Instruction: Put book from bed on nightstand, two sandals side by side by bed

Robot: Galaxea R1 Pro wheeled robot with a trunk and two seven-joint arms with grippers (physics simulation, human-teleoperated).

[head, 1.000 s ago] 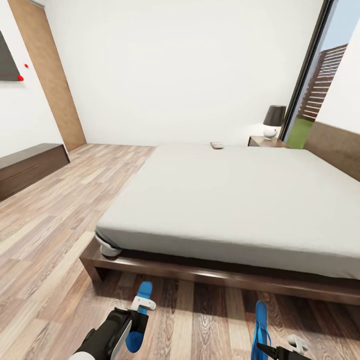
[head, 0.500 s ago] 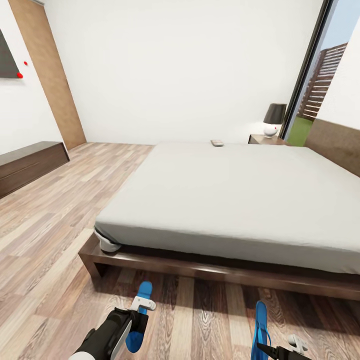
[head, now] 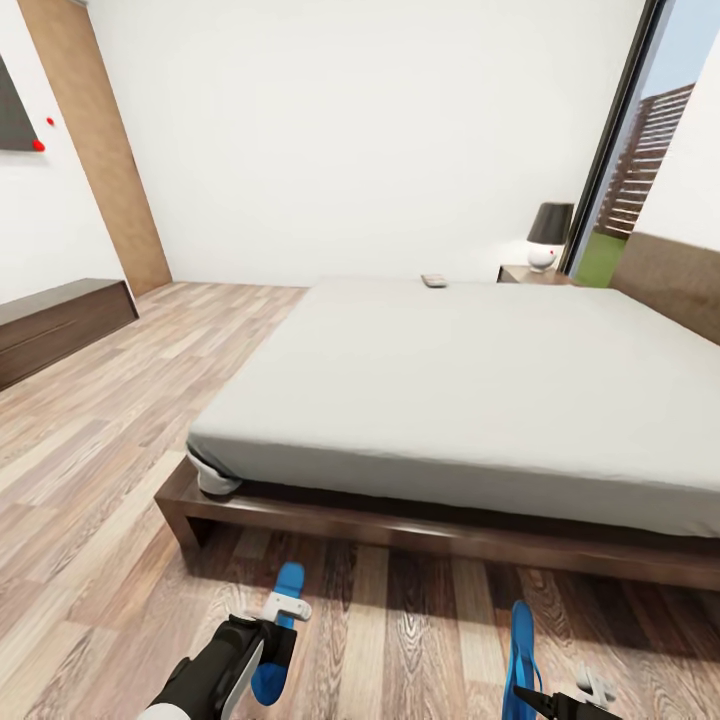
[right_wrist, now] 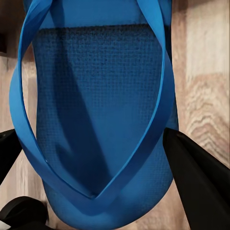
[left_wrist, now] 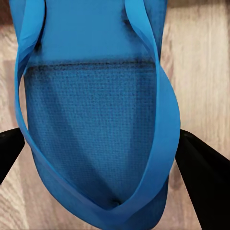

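Two bright blue flat flip-flops are held above the light-brown wood-plank floor [head: 90, 560] beside the dark-brown platform bed [head: 420, 535], long axes pointing toward it. The left sandal [head: 285, 582] sits between the left gripper's [left_wrist: 103, 153] wide jaws (thong straps converging near the fingers); the right sandal [head: 520, 640] likewise within the right gripper [right_wrist: 103, 153]. A small pale book [head: 434, 281] rests at the mattress's far edge.

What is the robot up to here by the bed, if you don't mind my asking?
It stands at the side of the bed, each arm holding a blue sandal above the floor. The left gripper has its jaws on either side of the left sandal, and the right gripper likewise straddles the right sandal. The two are well apart. The book is on the mattress's far edge, near the nightstand.
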